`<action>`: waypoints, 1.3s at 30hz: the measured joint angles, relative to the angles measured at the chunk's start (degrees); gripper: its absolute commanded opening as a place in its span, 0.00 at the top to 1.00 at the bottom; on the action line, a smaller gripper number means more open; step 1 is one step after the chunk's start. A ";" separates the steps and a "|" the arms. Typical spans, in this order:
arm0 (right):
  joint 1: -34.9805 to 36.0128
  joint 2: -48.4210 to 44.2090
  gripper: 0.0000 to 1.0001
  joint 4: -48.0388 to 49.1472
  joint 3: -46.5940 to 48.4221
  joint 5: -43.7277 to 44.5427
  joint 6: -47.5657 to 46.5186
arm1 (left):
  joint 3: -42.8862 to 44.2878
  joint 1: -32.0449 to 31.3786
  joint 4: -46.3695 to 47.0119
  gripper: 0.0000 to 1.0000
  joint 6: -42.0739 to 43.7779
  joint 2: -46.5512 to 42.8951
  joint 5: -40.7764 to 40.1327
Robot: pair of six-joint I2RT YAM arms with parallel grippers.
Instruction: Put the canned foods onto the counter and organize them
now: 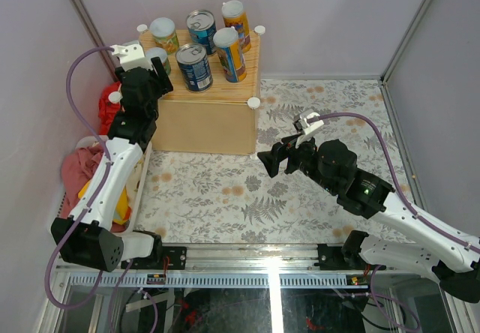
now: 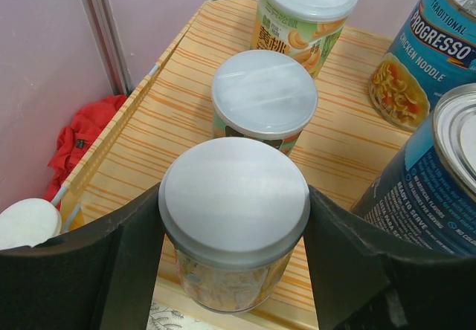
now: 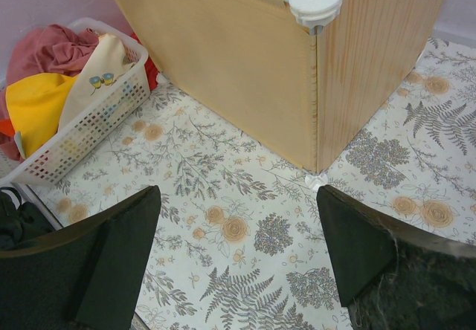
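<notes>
On the counter (image 1: 210, 127), 6 cans (image 1: 194, 67) stand behind and right of the front-left can (image 2: 234, 211); the basket (image 3: 89, 125) lies left.

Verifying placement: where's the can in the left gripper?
Left wrist view: the gripped can is at the counter's near-left edge, just in front of a short silver-lidded can.

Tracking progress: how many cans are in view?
7: one can in the left gripper at the front-left edge of the counter, two short cans behind it, two blue cans mid-counter, two tall orange cans right. Others may be hidden.
</notes>
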 measured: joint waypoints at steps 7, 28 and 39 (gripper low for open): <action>0.00 0.00 0.07 0.00 -0.02 -0.02 0.00 | -0.63 0.04 0.72 0.21 0.09 0.00 0.07; 0.00 0.72 0.06 0.00 0.00 -0.07 -0.02 | -1.73 0.11 0.61 0.13 -1.99 -4.87 -0.24; -3.67 9.75 0.00 -9.90 7.39 9.33 1.68 | 1.20 -0.57 -3.34 0.11 -5.33 -11.28 2.78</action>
